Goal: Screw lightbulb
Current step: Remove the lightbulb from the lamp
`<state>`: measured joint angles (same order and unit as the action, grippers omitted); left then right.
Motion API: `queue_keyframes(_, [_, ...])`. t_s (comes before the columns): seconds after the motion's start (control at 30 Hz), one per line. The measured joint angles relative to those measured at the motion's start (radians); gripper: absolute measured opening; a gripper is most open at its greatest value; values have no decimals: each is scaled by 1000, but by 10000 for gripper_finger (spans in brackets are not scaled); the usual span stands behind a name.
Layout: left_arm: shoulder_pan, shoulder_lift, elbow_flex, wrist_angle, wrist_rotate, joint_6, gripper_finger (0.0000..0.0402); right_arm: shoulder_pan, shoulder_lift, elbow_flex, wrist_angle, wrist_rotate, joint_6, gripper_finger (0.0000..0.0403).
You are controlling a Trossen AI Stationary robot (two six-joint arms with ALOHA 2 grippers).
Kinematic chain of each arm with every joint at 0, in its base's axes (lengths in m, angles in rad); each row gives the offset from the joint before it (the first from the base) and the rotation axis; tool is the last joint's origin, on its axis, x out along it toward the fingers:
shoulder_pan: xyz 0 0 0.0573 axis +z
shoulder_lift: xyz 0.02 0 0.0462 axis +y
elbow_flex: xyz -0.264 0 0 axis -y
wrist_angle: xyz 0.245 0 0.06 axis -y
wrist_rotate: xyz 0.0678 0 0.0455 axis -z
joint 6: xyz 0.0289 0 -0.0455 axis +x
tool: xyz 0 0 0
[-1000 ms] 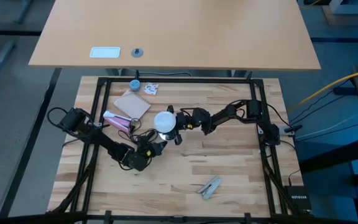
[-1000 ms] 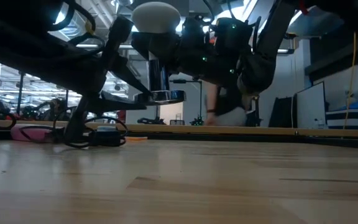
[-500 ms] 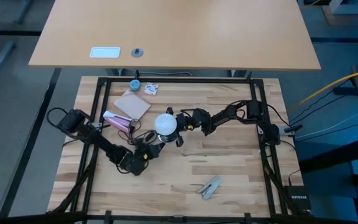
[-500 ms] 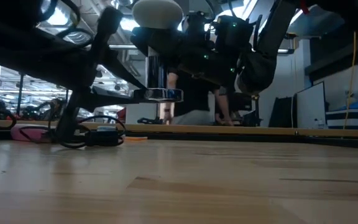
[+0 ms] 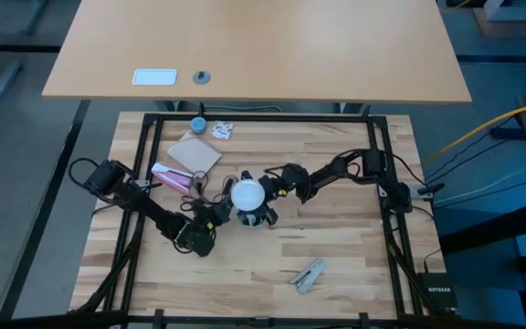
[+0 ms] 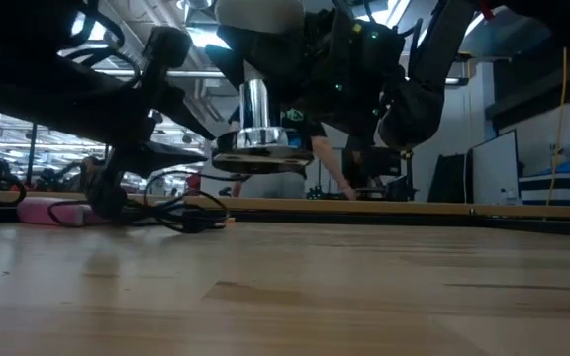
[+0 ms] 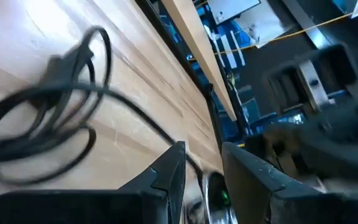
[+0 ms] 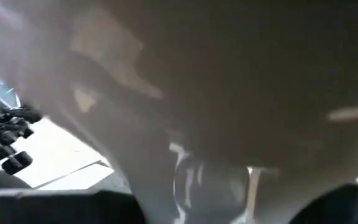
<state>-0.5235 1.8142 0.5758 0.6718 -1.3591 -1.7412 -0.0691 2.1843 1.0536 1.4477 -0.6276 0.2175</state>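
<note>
Two end effectors meet near the middle of the wooden desk. The right end effector is closed on the lightbulb, which from above reads as a frosted white round globe, smooth and evenly bright, held above the desk rather than resting on it. In the low view the lightbulb shows only its pale rounded underside at the upper edge, and directly below it a shiny silver cylindrical stem runs down to a round silver disc hanging clear of the desk. The right wrist view is filled by a blurred whitish curve just in front of that end effector, with a silver metal piece beneath it.

The left end effector sits just beside the lightbulb, on the side away from the right arm; its two dark fingers stand a narrow gap apart with a bit of shiny metal seen between them, and whether they grip it I cannot tell. A black cord loops over the desk ahead of those fingers.
</note>
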Motion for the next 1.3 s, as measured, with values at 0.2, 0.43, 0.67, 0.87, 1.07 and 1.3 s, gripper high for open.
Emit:
queue_keyframes(0.2, [68,0,1,-5,5,19,98,35,1,0,4,6,-12,165])
queue_keyframes(0.43, [55,-50,0,-11,11,95,98,27,1,0,11,42,-19,165])
queue_keyframes(0.67, [-55,-201,1,-4,39,360,98,9,1,0,9,84,-42,165])
queue_keyframes(0.87, [-103,-252,2,-6,261,352,98,10,1,0,12,190,-73,165])
queue_keyframes(1.07, [-102,-185,4,-23,393,126,98,10,1,21,16,201,-76,166])
queue_keyframes(1.3, [-105,-114,4,-34,388,-33,98,10,1,55,16,198,-77,166])
